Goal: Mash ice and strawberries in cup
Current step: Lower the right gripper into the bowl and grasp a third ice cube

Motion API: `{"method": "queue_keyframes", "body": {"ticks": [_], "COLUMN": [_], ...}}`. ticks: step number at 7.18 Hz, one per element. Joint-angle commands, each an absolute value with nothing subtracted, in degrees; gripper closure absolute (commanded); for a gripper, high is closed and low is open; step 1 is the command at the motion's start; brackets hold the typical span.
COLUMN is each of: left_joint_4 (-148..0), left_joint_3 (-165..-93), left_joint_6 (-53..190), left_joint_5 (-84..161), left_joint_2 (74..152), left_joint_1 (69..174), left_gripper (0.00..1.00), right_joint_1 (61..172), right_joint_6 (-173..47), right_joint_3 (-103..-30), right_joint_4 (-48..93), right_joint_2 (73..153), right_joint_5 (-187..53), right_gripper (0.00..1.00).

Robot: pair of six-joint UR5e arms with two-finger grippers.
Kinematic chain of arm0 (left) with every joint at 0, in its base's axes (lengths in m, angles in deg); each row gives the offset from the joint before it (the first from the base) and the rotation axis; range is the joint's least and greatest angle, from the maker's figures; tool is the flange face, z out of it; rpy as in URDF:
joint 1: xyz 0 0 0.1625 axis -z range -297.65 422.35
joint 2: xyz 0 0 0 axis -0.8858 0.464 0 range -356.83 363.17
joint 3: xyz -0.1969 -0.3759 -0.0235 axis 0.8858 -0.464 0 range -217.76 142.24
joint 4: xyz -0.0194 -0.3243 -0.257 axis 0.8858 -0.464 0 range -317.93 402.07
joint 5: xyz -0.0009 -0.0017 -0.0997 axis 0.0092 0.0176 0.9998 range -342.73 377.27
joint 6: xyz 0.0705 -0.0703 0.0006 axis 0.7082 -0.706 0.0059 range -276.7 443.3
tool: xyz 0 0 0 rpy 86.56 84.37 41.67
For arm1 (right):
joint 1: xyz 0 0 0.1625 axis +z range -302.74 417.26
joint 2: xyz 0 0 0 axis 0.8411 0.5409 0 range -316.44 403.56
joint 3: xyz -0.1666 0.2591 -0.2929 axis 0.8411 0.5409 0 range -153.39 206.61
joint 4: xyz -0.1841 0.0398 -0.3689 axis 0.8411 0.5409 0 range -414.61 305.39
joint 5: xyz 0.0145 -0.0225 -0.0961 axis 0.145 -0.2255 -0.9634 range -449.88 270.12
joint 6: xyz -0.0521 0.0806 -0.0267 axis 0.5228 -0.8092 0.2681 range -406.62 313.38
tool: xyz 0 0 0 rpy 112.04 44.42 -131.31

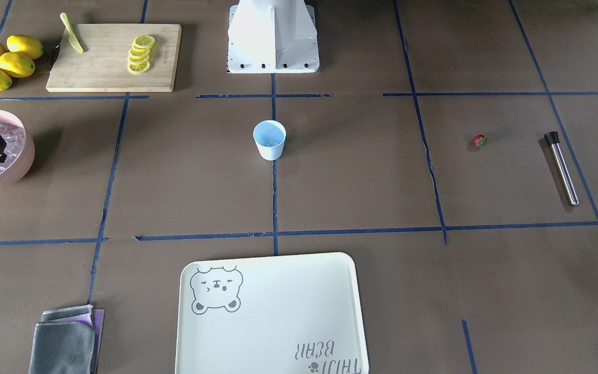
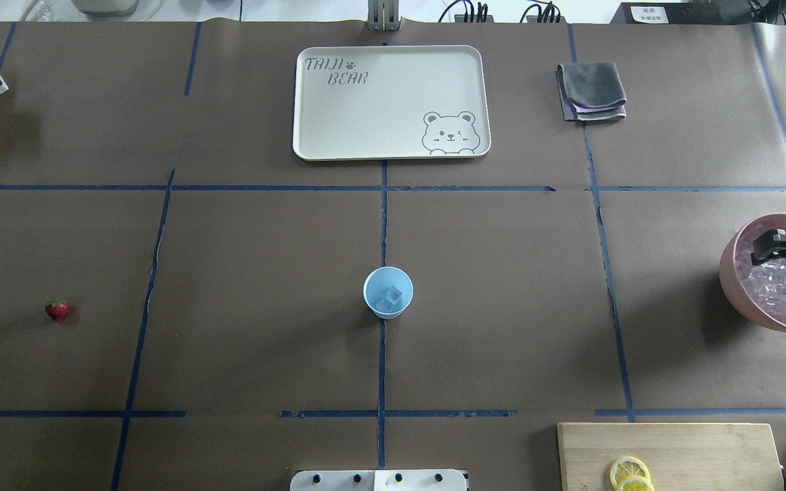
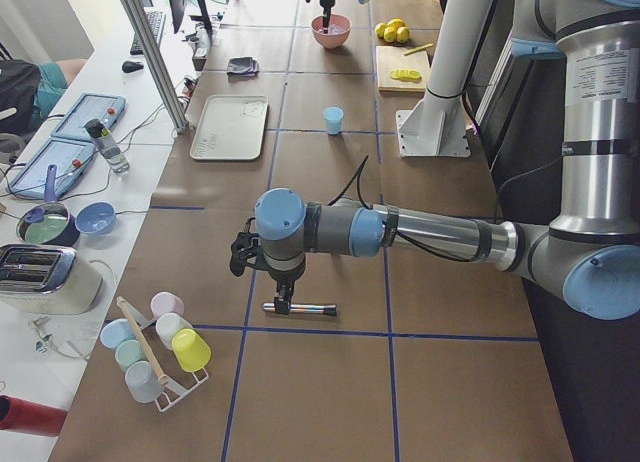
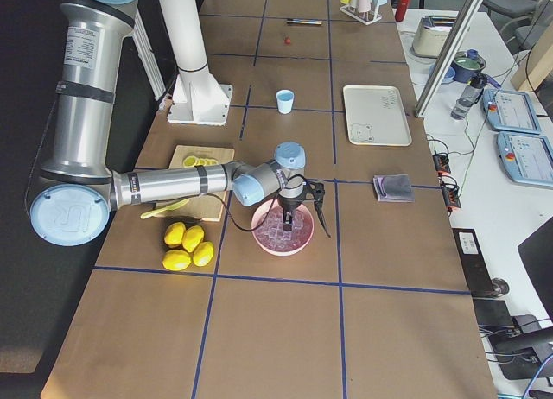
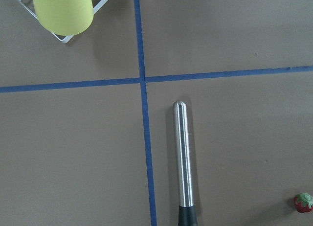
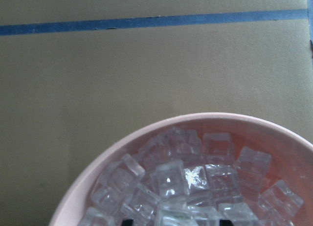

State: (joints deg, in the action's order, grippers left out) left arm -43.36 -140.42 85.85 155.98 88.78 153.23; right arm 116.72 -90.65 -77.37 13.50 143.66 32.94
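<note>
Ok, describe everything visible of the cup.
The cup is small, handleless and tapered, pale blue outside and inside, plastic by its look. It stands upright on the brown table, astride the blue centre tape line. A few clear ice cubes lie in its bottom. Nothing else touches it.

Both arms are flung way out to their own sides, forearms roughly level. The right gripper [image 2: 772,251] points straight down, fingers spread apart. The left gripper [image 3: 284,302] hangs high, aimed down too - can't make out its fingers.
</note>
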Motion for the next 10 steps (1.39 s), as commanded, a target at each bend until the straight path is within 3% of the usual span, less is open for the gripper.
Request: {"method": "queue_keyframes", "body": {"ticks": [1,2,3,6,8,10], "left_joint_4": [-43.36,-43.27,-43.36,-43.27,-43.27,-43.36], "left_joint_3": [-140.42,-140.42,-140.42,-140.51,-140.42,-140.51], "left_joint_6": [85.85,85.85,85.85,85.85,85.85,85.85], "left_joint_5": [156.05,156.14,156.14,156.14,156.84,156.93], "left_joint_2": [88.78,88.78,88.78,88.78,88.78,87.81], "left_joint_1": [153.23,153.23,153.23,153.23,153.23,153.23], "left_gripper": [0.00,0.00,0.00,0.00,0.00,0.00], "right_joint_1": [116.76,116.76,116.76,117.11,119.38,120.27], "right_joint_6": [-90.39,-89.87,-88.39,-87.75,-87.67,-87.75], "right_joint_3": [-77.37,-77.46,-77.63,-80.51,-89.54,-93.97], "right_joint_4": [13.50,13.50,13.42,13.68,17.25,23.85], "right_joint_2": [143.67,143.75,144.28,146.55,149.81,145.28], "right_joint_5": [32.99,32.99,33.08,33.08,34.21,34.22], "right_gripper": [0.44,0.79,0.97,1.00,1.00,1.00]}}
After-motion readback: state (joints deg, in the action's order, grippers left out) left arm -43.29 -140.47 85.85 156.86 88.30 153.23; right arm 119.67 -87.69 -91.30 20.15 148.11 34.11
